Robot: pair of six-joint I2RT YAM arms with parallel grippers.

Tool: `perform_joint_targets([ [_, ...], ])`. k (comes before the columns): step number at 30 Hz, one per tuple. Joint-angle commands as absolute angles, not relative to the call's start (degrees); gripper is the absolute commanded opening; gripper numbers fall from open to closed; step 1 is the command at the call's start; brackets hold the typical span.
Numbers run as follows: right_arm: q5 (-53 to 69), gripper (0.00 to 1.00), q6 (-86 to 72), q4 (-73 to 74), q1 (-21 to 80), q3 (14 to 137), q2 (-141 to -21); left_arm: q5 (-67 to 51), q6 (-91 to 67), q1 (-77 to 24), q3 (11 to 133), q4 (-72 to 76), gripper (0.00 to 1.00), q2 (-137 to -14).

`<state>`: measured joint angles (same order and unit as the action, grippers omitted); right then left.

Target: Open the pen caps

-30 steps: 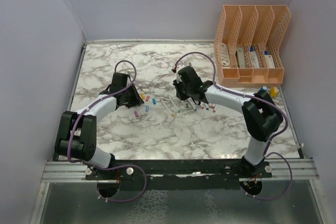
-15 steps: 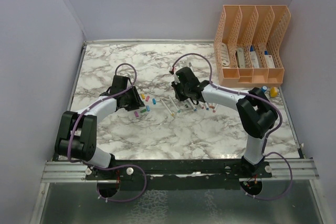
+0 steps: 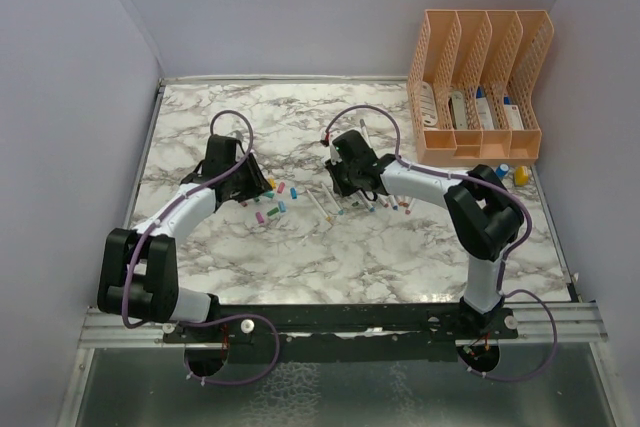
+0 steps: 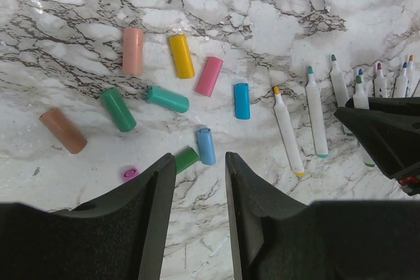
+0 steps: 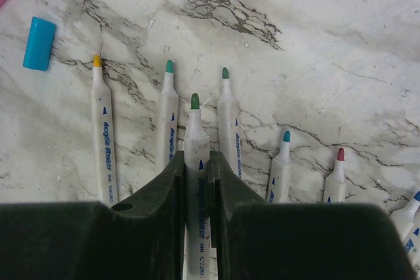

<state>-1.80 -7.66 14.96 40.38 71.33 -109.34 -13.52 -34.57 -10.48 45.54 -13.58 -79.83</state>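
Ten or so loose pen caps [image 4: 167, 99] lie scattered on the marble table [image 4: 216, 4], clear only in the left wrist view. The left gripper [image 4: 199, 159] hovers above them, fingers apart, empty. Both wrist views show the right gripper [image 5: 195, 159] clamped on an uncapped green-tipped pen [image 5: 195, 119], among the other pens [image 5: 102, 129].

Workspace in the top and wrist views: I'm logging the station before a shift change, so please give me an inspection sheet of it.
Surface: marble table, no spills seen.
Job's things: pen caps loose on the table; pens lie uncapped in a row.
Clutter: blue and yellow items beside the peach file organiser.
Grippers: left gripper open above the caps; right gripper shut on green-tipped pen.
Cables: purple cables loop over both arms.
Surroundings: plain lilac walls; metal rail and dark grey floor along the front.
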Motion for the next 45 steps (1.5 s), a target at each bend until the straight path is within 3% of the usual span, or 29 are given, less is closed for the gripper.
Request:
perform_joint_targets([
  [1,-0.6,0.14,-7.8,15.1,40.2,72.7,-109.6,-12.2,-34.5,-10.0,46.9,-14.0,0.39,-78.5],
  [5,-1.1,0.21,-8.1,14.9,40.2,72.8,-108.7,-12.2,-34.6,-9.9,46.9,-14.0,0.39,-78.2],
  [10,-1.6,0.42,-8.5,15.0,40.2,73.3,-106.5,-12.2,-34.6,-9.8,47.2,-14.1,0.39,-78.0],
  [18,-10.4,0.59,-8.6,14.0,39.2,75.8,-102.7,-12.8,-35.0,-9.6,47.8,-13.6,0.4,-77.4],
  [19,-11.2,0.59,-8.8,14.5,38.3,77.1,-103.3,-13.2,-35.2,-9.6,47.7,-13.1,0.43,-77.1],
  [26,-12.1,0.61,-8.0,21.6,30.8,90.8,-114.3,-18.8,-36.9,-9.3,46.7,-7.0,0.97,-74.6],
  [35,-9.6,0.65,-6.4,24.2,24.7,104.6,-127.1,-22.2,-39.1,-9.0,46.1,-3.0,0.99,-71.6],
  [45,-8.4,0.63,-5.2,24.8,23.3,110.1,-134.8,-21.9,-40.0,-8.9,44.8,-1.8,0.98,-70.7],
])
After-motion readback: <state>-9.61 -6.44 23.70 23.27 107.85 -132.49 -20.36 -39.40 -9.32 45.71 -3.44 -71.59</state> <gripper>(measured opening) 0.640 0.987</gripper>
